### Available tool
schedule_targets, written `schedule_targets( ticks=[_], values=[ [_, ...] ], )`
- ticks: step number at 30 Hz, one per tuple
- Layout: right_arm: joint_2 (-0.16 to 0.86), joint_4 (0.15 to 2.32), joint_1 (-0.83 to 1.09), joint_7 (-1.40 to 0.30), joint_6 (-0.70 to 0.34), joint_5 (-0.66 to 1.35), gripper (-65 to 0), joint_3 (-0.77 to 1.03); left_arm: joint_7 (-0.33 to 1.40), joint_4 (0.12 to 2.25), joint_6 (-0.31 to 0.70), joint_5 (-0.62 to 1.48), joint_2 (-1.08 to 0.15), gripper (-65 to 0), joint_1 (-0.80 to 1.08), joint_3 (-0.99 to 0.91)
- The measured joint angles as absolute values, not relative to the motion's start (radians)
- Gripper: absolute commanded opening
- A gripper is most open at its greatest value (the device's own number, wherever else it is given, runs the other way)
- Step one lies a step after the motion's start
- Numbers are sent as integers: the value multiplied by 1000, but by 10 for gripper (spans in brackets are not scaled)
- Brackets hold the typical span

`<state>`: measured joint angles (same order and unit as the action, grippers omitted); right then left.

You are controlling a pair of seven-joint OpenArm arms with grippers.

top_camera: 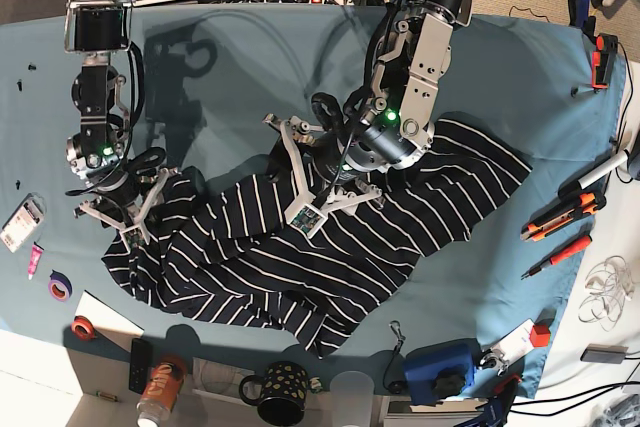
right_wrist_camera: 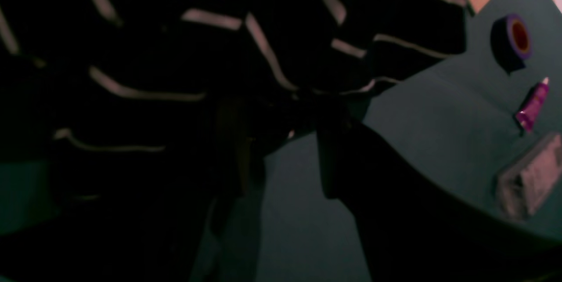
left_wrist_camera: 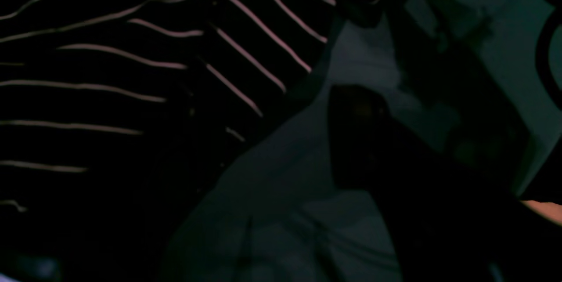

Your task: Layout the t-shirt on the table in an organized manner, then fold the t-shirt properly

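The dark striped t-shirt (top_camera: 330,247) lies spread but crumpled across the middle of the teal table (top_camera: 520,57). My right gripper (top_camera: 132,190) sits at the shirt's left end. In the right wrist view its fingers (right_wrist_camera: 333,159) stand close together with bunched t-shirt fabric (right_wrist_camera: 175,53) at their tips, over the table (right_wrist_camera: 430,115). My left gripper (top_camera: 318,169) is over the shirt's upper middle edge. In the left wrist view the t-shirt (left_wrist_camera: 131,75) fills the left side. One dark finger (left_wrist_camera: 355,132) shows over the table (left_wrist_camera: 285,185). The other finger is hidden.
A purple tape roll (right_wrist_camera: 513,40), a purple tube (right_wrist_camera: 533,104) and a clear packet (right_wrist_camera: 527,181) lie left of the shirt. A mug (top_camera: 280,392), a can (top_camera: 160,397) and a blue device (top_camera: 440,372) stand at the front edge. Cutters (top_camera: 565,212) lie at the right.
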<state>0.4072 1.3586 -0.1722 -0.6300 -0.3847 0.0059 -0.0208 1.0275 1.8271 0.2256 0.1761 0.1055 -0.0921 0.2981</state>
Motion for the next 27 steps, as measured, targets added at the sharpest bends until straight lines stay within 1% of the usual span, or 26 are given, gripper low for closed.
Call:
schedule_targets(
  ticks=[3, 5, 7, 8, 11, 15, 22, 27],
  values=[
    [407, 1296, -175, -615, -385, 4, -546, -21, 1028, 1827, 226, 176, 105, -305, -92, 298],
    [407, 1257, -175, -558, -384, 4, -593, -20, 1028, 1827, 226, 176, 105, -305, -92, 298],
    [407, 1238, -180, -539, -384, 9, -642, -20, 1027, 1827, 226, 176, 105, -305, -92, 298],
    [407, 1237, -181, -540, -384, 8, -650, -20, 1028, 1827, 226, 176, 105, -305, -92, 298],
    [407, 1251, -183, -587, -384, 7, -650, -20, 1027, 1827, 226, 176, 105, -305, -92, 298],
    [409, 1352, -171, -691, -381, 15, -650, -20, 1027, 1827, 226, 176, 105, -305, -92, 298],
    [434, 1642, -179, -789, -385, 140, -650, -4, 1026, 1827, 226, 176, 105, -305, -92, 298],
    [434, 1777, -167, -892, -383, 290, -650, 109, 1016, 1827, 226, 176, 105, -305, -92, 298]
  ],
)
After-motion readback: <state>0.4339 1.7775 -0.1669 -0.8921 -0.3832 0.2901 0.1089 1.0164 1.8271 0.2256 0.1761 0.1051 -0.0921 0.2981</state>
